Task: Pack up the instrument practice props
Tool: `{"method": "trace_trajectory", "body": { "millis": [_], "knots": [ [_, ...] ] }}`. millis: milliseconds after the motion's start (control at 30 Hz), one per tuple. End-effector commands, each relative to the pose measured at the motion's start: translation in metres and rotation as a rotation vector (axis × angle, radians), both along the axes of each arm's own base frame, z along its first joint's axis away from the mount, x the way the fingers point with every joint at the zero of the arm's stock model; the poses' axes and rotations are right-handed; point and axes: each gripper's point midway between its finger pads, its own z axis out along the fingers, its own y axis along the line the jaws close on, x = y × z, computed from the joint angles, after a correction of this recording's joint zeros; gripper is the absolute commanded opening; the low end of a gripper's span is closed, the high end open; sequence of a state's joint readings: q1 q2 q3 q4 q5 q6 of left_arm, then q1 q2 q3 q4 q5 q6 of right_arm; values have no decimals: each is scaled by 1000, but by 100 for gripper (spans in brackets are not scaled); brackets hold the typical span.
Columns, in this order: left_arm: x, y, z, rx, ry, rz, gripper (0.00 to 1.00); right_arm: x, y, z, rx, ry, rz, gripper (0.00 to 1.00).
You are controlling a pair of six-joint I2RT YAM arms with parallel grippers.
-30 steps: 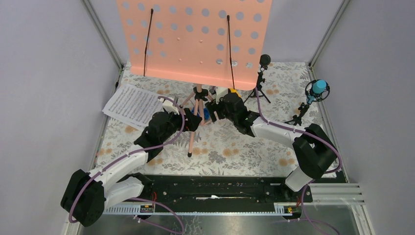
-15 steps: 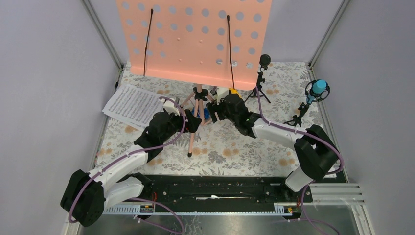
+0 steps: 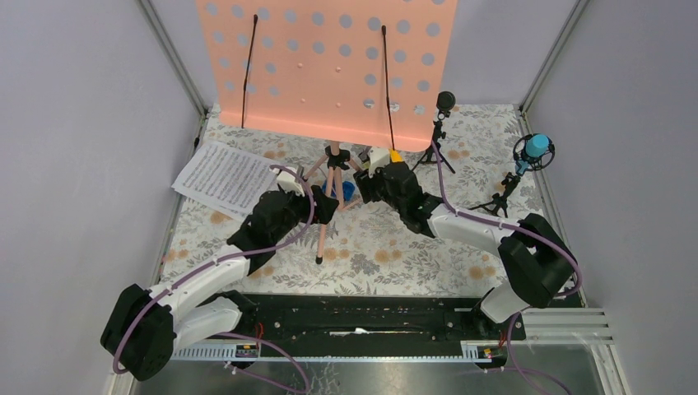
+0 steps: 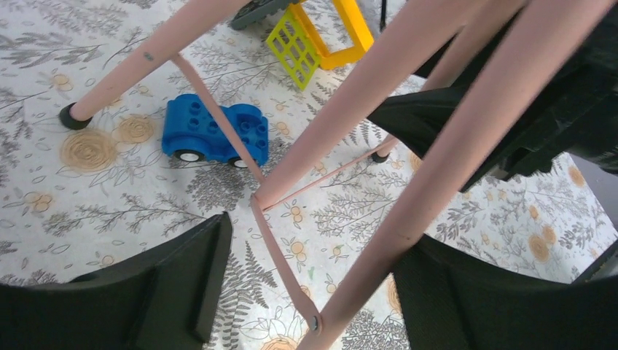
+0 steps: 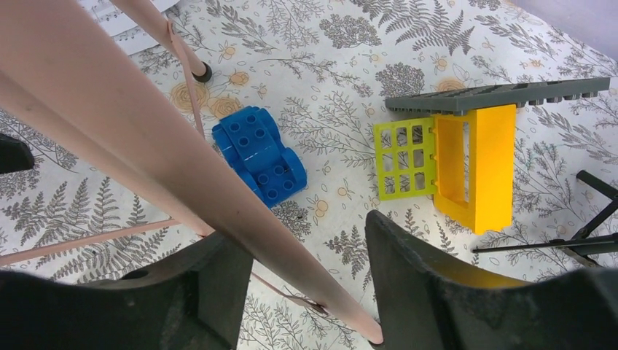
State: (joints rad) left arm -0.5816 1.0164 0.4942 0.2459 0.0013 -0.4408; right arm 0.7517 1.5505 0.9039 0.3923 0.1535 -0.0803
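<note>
Has nudged the right claw point(image 3: 368, 183) a little to the right over the last second and drawn its jaws closer, uncovering more of the blue toy car point(image 3: 348, 191) from above. Straddles one pink leg of the music stand point(image 3: 329, 66) with that claw: jaws apart but narrowing, leg between the fingers point(image 5: 437, 292), not yet pinched, judging by the wrist view. Keeps the left claw point(image 3: 323, 206) almost in place, jaws wide apart around the front leg point(image 3: 321, 239), with only a slight narrowing; leg close against the right-hand finger point(image 4: 495, 299), contact hard to tell. No shift in the stand itself: upright at the middle of the far edge, legs spread, thin brace straps point(image 4: 218, 127) stretched between them.

Reads as the start of folding the tripod, with a claw set on a leg from either side; nothing packed yet. Sheet-music pages point(image 3: 224, 177) flat near the far left corner, black mic point(image 3: 444, 103) on its small tripod at the far edge, right of the stand, blue mic point(image 3: 535, 148) near the far right corner, all untouched. Toy car and yellow-green block point(image 5: 437, 157) under the stand, near the legs, likely to be knocked during any inward swing of those legs.

No brand, label or legible word anywhere: only printed staves on the pages, too small to read, and plain studs on the car.
</note>
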Motion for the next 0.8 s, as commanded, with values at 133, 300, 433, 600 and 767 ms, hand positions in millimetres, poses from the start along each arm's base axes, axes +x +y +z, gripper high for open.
{"method": "trace_trajectory", "body": {
  "millis": [133,300,433,600,767],
  "knots": [
    [8,-6,21,-57,-119,19,66,5,-6,42,100,-168,-17,53],
    [6,-21,21,-71,-123,-36,50,0,-5,45,132,-178,2,20],
    [0,-31,13,-72,-113,-81,35,-12,6,46,192,-150,73,15],
    [-9,-37,4,-63,-104,-102,10,-26,4,51,261,-145,95,10],
    [-17,-46,5,-52,-116,-122,0,-48,8,68,338,-149,156,9]
  ]
}}
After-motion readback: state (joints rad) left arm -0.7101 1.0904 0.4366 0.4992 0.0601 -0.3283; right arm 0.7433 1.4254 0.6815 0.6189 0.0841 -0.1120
